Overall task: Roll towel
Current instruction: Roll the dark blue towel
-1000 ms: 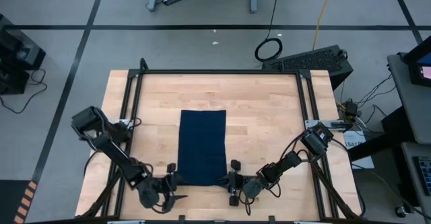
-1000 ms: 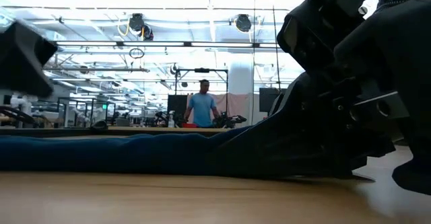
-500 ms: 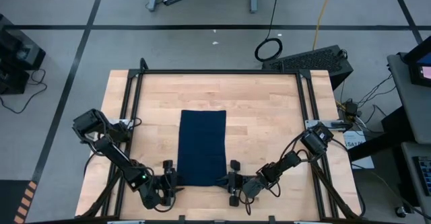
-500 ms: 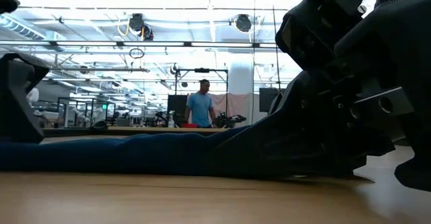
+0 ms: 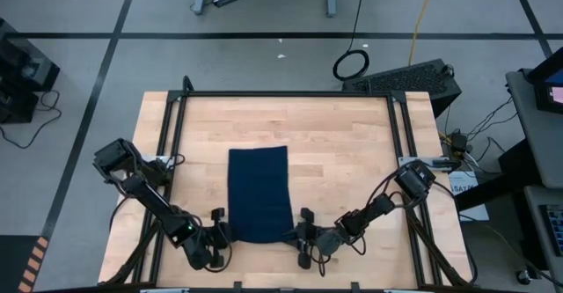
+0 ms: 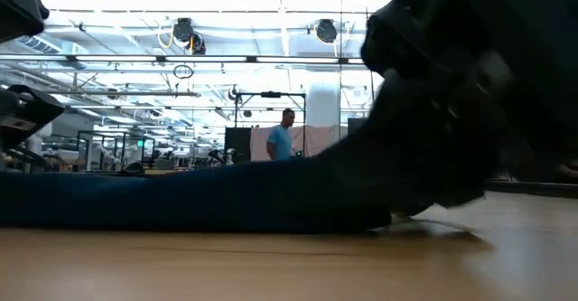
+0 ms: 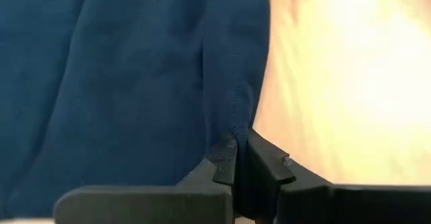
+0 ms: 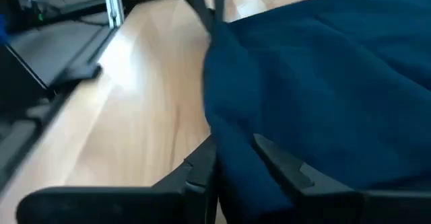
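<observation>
Towel (image 5: 259, 194) near corners under hands

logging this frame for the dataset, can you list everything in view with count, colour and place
towel: one, dark navy, flat on the table's middle, long side running front to back
table: one, light wood with a black frame
person: one, light blue top, far back in the room
left gripper: one, dark, shut on the towel's near left corner
right gripper: one, dark, shut on the towel's near right corner
</observation>
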`<state>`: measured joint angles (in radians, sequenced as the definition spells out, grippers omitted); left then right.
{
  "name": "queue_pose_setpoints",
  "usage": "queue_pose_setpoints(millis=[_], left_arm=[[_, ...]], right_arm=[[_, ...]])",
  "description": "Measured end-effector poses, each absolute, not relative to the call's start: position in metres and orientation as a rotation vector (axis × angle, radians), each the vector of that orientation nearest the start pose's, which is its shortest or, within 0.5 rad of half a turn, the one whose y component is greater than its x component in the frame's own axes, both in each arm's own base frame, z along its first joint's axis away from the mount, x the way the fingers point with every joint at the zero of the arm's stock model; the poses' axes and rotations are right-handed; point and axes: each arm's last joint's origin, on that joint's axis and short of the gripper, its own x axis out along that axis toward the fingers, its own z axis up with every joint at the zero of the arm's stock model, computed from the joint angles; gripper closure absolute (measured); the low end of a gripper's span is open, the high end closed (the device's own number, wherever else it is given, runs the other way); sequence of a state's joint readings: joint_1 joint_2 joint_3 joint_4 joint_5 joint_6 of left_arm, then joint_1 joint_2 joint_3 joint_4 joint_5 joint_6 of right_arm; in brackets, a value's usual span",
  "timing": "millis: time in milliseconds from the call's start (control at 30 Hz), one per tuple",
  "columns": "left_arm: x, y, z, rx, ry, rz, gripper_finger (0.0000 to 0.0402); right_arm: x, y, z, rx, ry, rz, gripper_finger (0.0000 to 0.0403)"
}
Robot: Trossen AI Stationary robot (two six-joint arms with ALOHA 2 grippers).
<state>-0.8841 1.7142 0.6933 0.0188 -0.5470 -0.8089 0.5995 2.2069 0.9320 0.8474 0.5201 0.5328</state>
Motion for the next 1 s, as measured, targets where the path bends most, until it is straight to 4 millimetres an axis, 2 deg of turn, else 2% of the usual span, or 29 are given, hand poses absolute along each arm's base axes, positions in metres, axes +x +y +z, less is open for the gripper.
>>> queue_pose_setpoints(millis=[167,467,600,700,900,1000], left_arm=[[0.192,-0.213,0.116,-0.181,0.835,-0.017,0.0390],[0.187,-0.209,0.111,-0.203,0.890,-0.012,0.0390],[0.183,-0.205,0.106,-0.222,0.882,-0.009,0.0391],[0.181,-0.204,0.104,-0.219,0.880,-0.011,0.0391],[0.181,-0.204,0.103,-0.205,0.886,-0.021,0.0392],[0.181,-0.204,0.103,-0.174,0.885,-0.036,0.0392]], right_arm=[[0.335,0.202,0.071,0.392,0.404,0.032,0.0319],[0.340,0.190,0.090,0.538,0.569,0.174,0.0266],[0.339,0.189,0.092,0.439,0.574,0.229,0.0254],[0.341,0.187,0.105,0.368,0.517,0.253,0.0250],[0.348,0.171,0.128,0.251,0.415,0.184,0.0255],[0.354,0.160,0.126,0.193,0.406,0.143,0.0261]])
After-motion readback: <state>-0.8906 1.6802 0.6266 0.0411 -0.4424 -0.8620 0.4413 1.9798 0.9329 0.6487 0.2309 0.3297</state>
